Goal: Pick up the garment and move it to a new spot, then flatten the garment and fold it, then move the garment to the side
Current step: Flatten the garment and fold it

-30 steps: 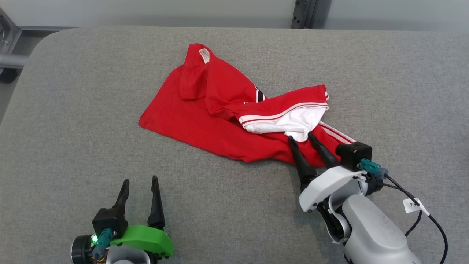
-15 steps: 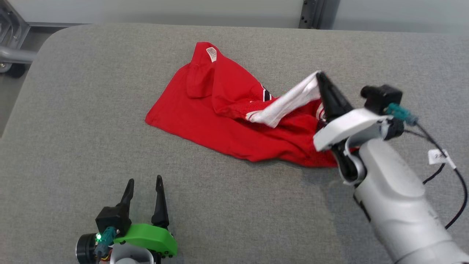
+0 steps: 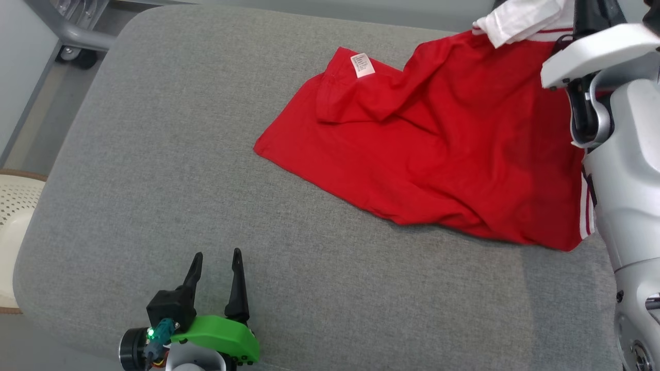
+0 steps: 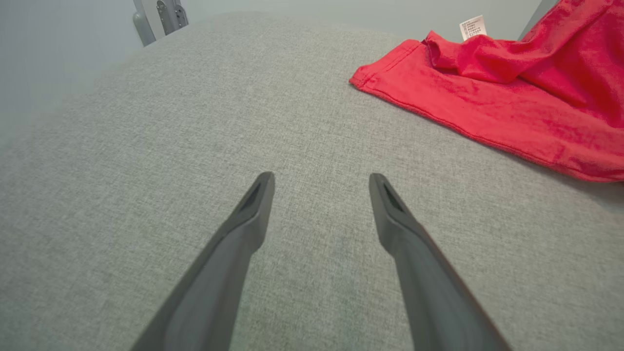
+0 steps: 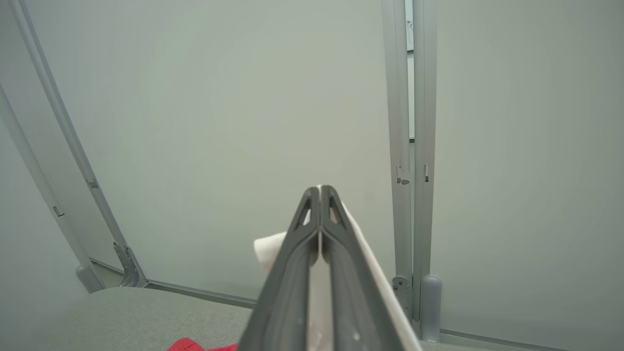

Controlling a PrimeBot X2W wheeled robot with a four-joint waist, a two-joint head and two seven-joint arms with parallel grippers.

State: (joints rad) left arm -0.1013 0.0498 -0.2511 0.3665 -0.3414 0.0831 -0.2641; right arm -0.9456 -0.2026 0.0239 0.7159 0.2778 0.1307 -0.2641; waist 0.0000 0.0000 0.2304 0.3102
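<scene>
The red garment (image 3: 438, 144) hangs from its white-lined part (image 3: 521, 18) at the top right of the head view, and its lower half trails on the grey padded table (image 3: 154, 154). A white label (image 3: 362, 65) shows near its far left corner. My right gripper (image 5: 320, 190) is shut on the white cloth (image 5: 270, 246), raised high above the table, with my right arm (image 3: 619, 154) in front of the garment's right edge. My left gripper (image 3: 215, 257) stands open near the table's front edge, nothing between its fingers (image 4: 253, 214); the garment's hem (image 4: 438, 117) lies ahead to its right.
A metal frame with a wheel (image 3: 77, 46) stands past the table's far left corner. A white perforated basket (image 3: 10, 206) sits off the left edge. Pale wall panels and a metal post (image 5: 407, 146) rise behind the table.
My right gripper shut on the white part of the garment and lifted it up and away, stretching the red cloth out. The head camera has shifted too. The left gripper kept still.
</scene>
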